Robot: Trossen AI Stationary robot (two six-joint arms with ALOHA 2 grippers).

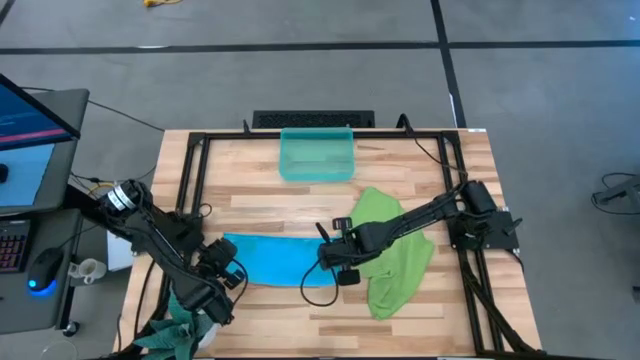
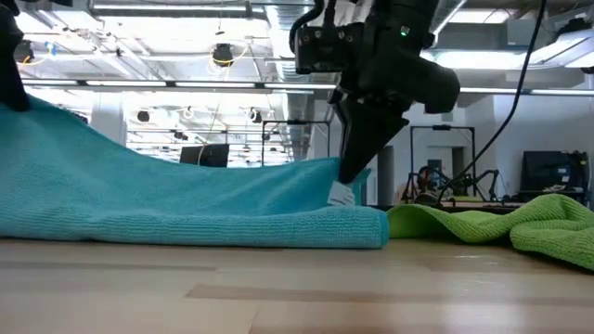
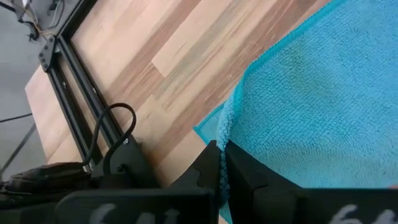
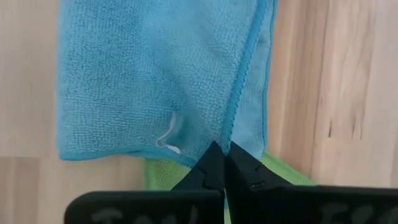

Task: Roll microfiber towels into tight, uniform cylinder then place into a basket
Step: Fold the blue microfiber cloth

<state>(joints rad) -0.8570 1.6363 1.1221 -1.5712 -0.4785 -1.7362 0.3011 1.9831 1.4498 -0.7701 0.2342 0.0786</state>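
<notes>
Right gripper, high view: your right gripper [image 1: 338, 262] is pinching the right end of the blue towel [image 1: 272, 259], fingers clenched on its edge.
Left gripper, high view: your left gripper [image 1: 226, 270] is clamping the same towel at its left end, near the front-left of the table [image 1: 400, 310].
Basket, high view: the basket [image 1: 317, 155] is sitting at the table's back edge, well apart from both grippers; nothing is showing inside it.
Green towel, high view: the green towel [image 1: 392, 252] is lying crumpled just right of the blue one, and the right arm is reaching across it.
Teal cloth, high view: a darker teal cloth [image 1: 170, 335] is bunching at the front-left corner.
Low view: the right gripper [image 2: 349, 176] is coming down from above with its fingers closed on the raised edge of the blue towel [image 2: 186, 199]; the towel is sloping up toward the left side of the picture, and the green towel [image 2: 501, 223] is lying beside it.
Left wrist view: the left gripper [image 3: 222, 171] is squeezing a hemmed fold of the blue towel [image 3: 311, 106], lifting it off the wood.
Right wrist view: the right gripper [image 4: 222, 158] is nipping the stitched edge of the blue towel [image 4: 143, 74], which is lying folded double; a strip of green towel [image 4: 165, 174] is peeking from under it.
</notes>
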